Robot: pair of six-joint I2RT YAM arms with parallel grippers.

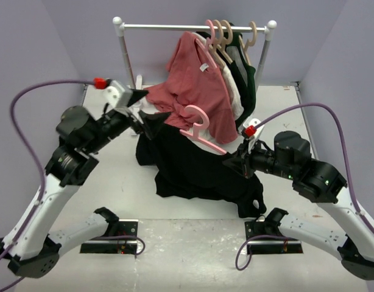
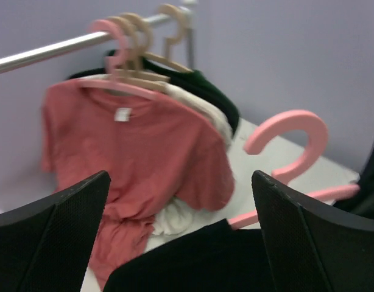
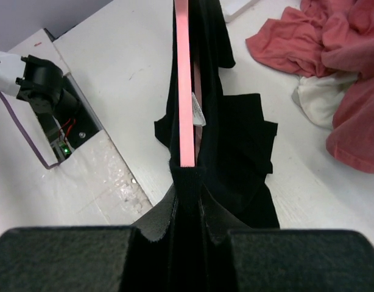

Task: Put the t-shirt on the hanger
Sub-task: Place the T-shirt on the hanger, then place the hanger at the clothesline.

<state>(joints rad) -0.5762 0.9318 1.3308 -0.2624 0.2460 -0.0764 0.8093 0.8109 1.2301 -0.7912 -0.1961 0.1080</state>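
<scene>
Lilac walls, white counter (image 1: 193,243). A clothes rail (image 1: 193,27) stands at the counter's 12 o'clock, with beige hangers (image 1: 223,33) hooked on it. A salmon-red shirt (image 1: 196,85) hangs off the rail, its hem down on the counter. Behind it are a white garment (image 1: 236,97) and a dark green garment (image 1: 246,73).

The t-shirt (image 1: 193,164) is a black heap mid-counter, just below the red shirt and spreading toward 5 o'clock. The hanger (image 1: 199,125) sits at the heap's 12 o'clock edge with its hook up. One arm slants toward 4 o'clock and runs into the black cloth.

The right pincer (image 3: 188,194) is at the heap's 3 o'clock. It is pressed together on a fold of the t-shirt, right where the pink arm enters the cloth. Can't tell if the arm itself is inside the pinch.

The left pincer (image 2: 181,177) is at the heap's 10 o'clock, spread wide with nothing between its fingers (image 2: 65,231). It is right at the t-shirt's edge; contact can't be told. From its wrist view it faces the hanger hook and the red shirt.
</scene>
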